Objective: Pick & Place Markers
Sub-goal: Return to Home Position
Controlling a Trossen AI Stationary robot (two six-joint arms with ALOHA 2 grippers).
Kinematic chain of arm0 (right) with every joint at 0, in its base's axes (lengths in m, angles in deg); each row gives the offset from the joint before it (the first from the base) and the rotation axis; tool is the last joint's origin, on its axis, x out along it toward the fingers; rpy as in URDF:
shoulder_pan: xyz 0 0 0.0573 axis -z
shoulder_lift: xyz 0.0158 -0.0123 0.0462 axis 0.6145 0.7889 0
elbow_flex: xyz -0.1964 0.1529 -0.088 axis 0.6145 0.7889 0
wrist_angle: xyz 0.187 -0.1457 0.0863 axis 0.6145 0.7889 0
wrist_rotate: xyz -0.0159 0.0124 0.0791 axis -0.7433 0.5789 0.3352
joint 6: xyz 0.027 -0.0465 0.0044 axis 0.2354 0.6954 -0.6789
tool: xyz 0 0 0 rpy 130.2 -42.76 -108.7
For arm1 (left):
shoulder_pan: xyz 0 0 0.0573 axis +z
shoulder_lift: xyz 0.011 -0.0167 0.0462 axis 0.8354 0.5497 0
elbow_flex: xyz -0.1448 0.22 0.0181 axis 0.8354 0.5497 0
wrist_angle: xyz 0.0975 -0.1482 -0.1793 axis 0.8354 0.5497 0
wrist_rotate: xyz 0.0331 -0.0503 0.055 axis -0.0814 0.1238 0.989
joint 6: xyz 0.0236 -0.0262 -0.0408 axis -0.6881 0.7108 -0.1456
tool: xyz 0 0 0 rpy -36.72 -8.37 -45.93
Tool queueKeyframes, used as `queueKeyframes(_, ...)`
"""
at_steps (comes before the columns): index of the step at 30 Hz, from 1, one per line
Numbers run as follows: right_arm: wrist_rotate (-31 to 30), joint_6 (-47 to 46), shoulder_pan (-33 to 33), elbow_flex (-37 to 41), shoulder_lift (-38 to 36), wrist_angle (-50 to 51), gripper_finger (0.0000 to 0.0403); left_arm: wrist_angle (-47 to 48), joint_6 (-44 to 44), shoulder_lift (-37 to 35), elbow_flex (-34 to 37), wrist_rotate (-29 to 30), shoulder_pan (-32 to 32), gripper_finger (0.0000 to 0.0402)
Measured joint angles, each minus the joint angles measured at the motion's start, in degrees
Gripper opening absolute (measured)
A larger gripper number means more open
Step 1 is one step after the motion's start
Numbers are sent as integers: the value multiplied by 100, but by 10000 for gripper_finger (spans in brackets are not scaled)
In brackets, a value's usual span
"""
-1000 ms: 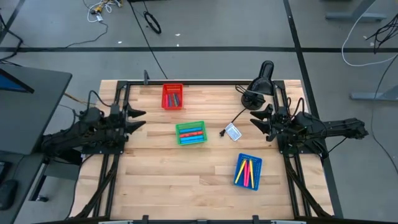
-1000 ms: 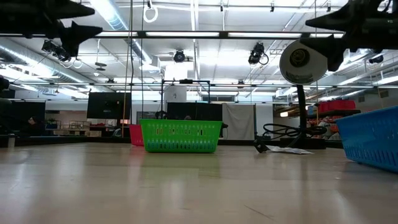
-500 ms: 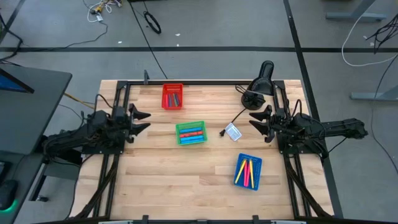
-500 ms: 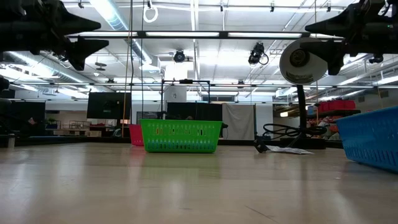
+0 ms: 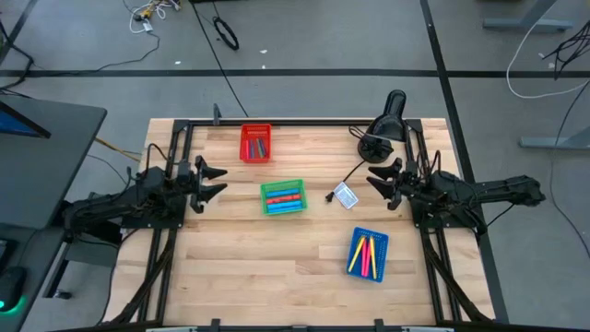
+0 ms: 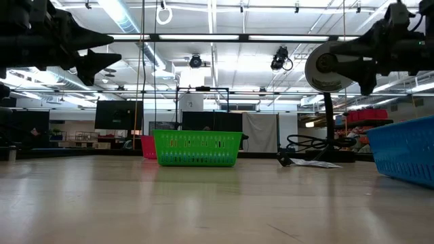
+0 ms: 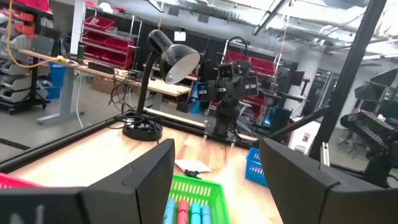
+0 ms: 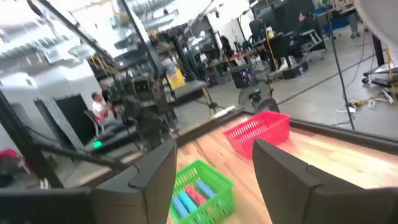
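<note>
Markers (image 5: pixel 283 197) lie in the trays, none gripped: left gripper (image 5: pixel 221 181) hangs wide-fingered and empty beside the red tray (image 5: pixel 242 143) and green tray (image 5: pixel 284 212), with the blue tray (image 5: pixel 372 231) near the equally wide, empty right gripper (image 5: pixel 371 177).

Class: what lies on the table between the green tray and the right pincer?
A white-and-blue card and a black cable end, in the high view.
</note>
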Motion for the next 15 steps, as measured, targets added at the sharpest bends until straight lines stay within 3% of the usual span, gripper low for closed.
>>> queueKeyframes(7,-517,-855,2,-3,6,1489,210,368,-143,-2,0,317,0,241)
queueKeyframes(15,-541,-542,0,-13,187,1423,210,806,-190,33,-7,372,2,241)
